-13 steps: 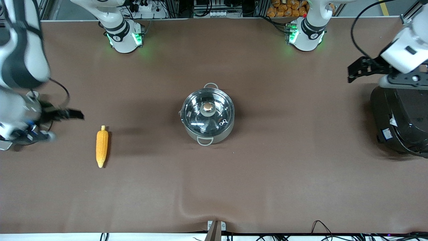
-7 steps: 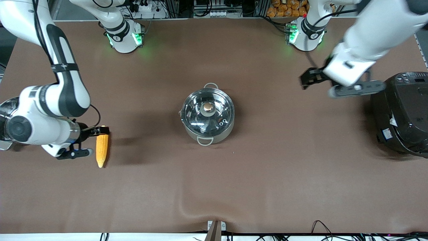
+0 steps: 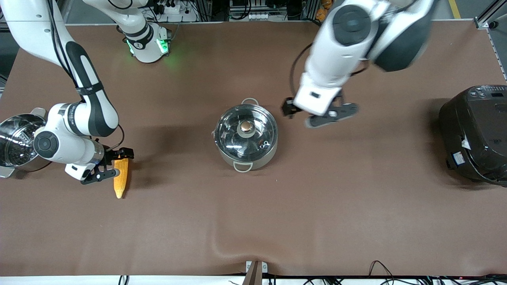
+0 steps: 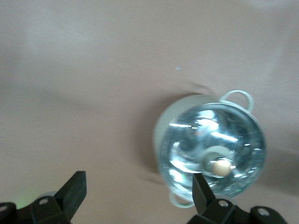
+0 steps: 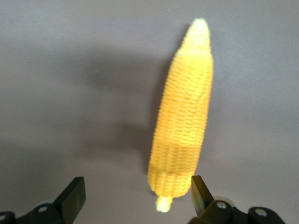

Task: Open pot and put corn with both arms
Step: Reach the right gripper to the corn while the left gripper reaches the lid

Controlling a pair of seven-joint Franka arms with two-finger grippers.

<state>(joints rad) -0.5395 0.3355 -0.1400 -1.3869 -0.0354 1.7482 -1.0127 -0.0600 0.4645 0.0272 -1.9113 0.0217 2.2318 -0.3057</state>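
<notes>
The steel pot (image 3: pixel 245 154) stands mid-table with its glass lid (image 3: pixel 231 128) on and a copper knob (image 3: pixel 246 126) on top. It also shows in the left wrist view (image 4: pixel 212 147). The corn (image 3: pixel 121 182) lies on the cloth toward the right arm's end, pointed tip toward the front camera. My right gripper (image 3: pixel 121 155) is open over the corn's stub end. In the right wrist view the corn (image 5: pixel 184 126) has its stub between the open fingers (image 5: pixel 198 191), close to one. My left gripper (image 3: pixel 288 109) is open and empty, above the cloth beside the pot.
A steamer pot (image 3: pixel 16 140) stands at the right arm's end of the table. A large black rice cooker (image 3: pixel 473 132) stands at the left arm's end. The brown cloth has a wrinkle (image 3: pixel 237 245) near the front edge.
My left arm has swung from above the rice cooker to beside the pot. My right gripper has moved from beside the steamer pot to the corn's stub end. Pot and corn have not moved.
</notes>
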